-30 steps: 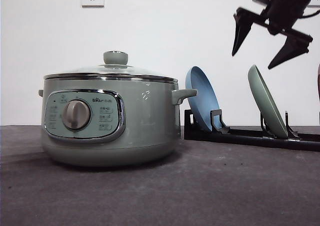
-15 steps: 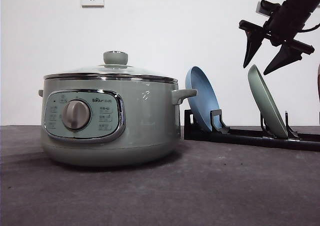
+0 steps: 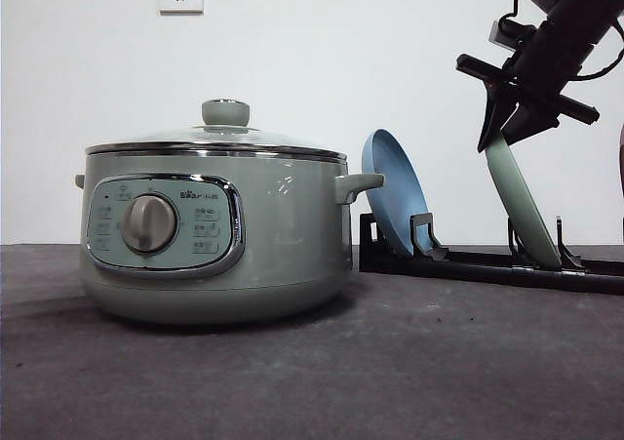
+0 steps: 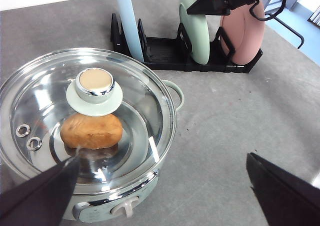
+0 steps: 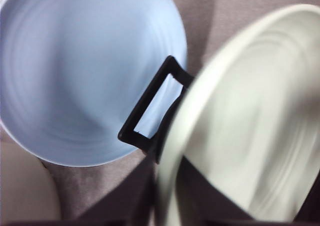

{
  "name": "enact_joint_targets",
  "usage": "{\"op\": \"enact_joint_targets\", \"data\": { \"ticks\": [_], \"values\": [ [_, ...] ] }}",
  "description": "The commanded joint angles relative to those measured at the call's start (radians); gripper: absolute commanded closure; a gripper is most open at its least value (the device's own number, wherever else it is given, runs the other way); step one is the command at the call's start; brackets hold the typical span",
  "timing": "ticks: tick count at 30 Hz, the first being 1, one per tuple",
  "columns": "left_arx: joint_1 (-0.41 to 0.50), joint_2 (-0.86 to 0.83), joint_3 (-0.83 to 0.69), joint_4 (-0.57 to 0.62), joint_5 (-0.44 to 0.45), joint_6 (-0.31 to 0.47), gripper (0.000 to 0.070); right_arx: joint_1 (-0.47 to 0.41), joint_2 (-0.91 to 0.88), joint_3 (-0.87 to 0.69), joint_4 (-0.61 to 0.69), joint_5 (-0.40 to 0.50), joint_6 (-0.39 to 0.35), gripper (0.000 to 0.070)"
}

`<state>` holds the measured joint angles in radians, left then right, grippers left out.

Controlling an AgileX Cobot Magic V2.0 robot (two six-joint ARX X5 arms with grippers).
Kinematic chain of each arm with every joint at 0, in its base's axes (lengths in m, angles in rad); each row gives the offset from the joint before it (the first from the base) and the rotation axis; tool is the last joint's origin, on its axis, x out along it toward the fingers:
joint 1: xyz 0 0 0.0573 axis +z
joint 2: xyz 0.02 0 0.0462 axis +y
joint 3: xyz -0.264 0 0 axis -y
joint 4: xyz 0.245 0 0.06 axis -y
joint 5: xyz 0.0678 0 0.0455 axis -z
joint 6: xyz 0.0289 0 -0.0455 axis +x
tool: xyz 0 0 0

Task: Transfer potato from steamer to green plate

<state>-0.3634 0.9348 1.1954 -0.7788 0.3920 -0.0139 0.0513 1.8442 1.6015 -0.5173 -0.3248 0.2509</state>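
Potato point(image 4: 91, 131) orange-brown, oval, sits inside steamer point(image 3: 214, 235) under closed glass lid point(image 4: 87, 113). Left gripper point(image 4: 160, 186) hovers over steamer, fingers wide apart. Farther back, right gripper point(image 3: 514, 128) angles down, jaws clamped on green plate point(image 3: 524, 204) rim in rack point(image 3: 487, 260).

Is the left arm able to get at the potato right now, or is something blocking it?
Probably not yet. The potato lies inside the steamer under the closed glass lid. The left gripper hovers open above it, but the lid must come off first.
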Motion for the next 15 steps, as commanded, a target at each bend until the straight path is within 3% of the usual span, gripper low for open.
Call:
{"op": "enact_joint_targets", "data": {
  "ticks": [1, 15],
  "values": [
    [-0.005, 0.007, 0.024, 0.008, 0.003, 0.003, 0.0000, -0.002, 0.018, 0.025, 0.013, -0.024, 0.004, 0.0696],
    [-0.005, 0.006, 0.024, -0.014, 0.003, 0.003, 0.0000, -0.005, -0.171, 0.066, -0.009, -0.156, 0.046, 0.0696]
  ]
}}
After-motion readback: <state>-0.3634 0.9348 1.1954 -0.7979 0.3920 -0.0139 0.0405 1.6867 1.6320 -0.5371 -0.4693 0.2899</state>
